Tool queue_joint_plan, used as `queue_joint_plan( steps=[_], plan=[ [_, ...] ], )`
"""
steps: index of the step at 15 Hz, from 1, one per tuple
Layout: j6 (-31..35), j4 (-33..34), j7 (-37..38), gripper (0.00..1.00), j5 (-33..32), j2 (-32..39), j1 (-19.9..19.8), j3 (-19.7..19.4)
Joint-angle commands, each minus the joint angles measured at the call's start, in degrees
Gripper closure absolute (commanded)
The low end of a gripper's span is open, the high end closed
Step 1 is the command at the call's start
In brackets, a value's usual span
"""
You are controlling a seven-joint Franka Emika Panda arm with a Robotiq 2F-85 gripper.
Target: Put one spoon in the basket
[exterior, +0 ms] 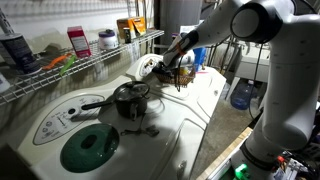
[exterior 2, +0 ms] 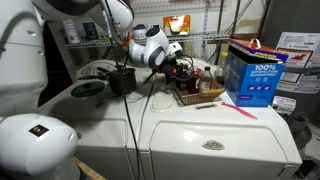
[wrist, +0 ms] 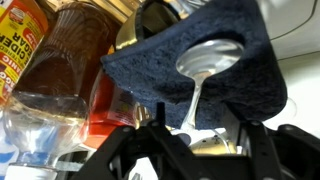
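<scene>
place: home laundry room | signs: top-load washer (exterior: 45, 125), dryer (exterior 2: 215, 130), wire shelf (exterior: 100, 58)

Dim, warm indoor light in both exterior views; coarse, soft detail, dark corners. Overexposed white on washer top (exterior 2: 215, 125). Wrist view very close, sharp; bottles (wrist: 55, 80) in focus, bright glint on spoon (wrist: 208, 58), deep shadow below.
</scene>
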Motion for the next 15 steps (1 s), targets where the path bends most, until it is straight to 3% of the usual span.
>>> queue_joint_plan(
  steps=[1, 3, 7, 10, 14, 15],
  plan=[
    [-3.9, -2.9, 4.1, 0.07, -4.7, -4.3, 7.6, -7.6],
    [-5.8, -5.1, 5.1, 0.0, -8.5, -6.9, 11.8, -11.8],
    [-11.0, -11.5, 6.6, 0.0, -17.5, -15.4, 17.7, -16.6],
    [-15.0, -15.9, 11.0, 0.0, -27.9, -22.6, 19.7, -18.5],
    [-25.5, -21.9, 18.2, 0.0, -39.3, -34.7, 17.9, -14.1],
    [-28.6, -23.4, 16.5, 0.0, -36.3, -36.7, 9.5, -4.6]
  ],
)
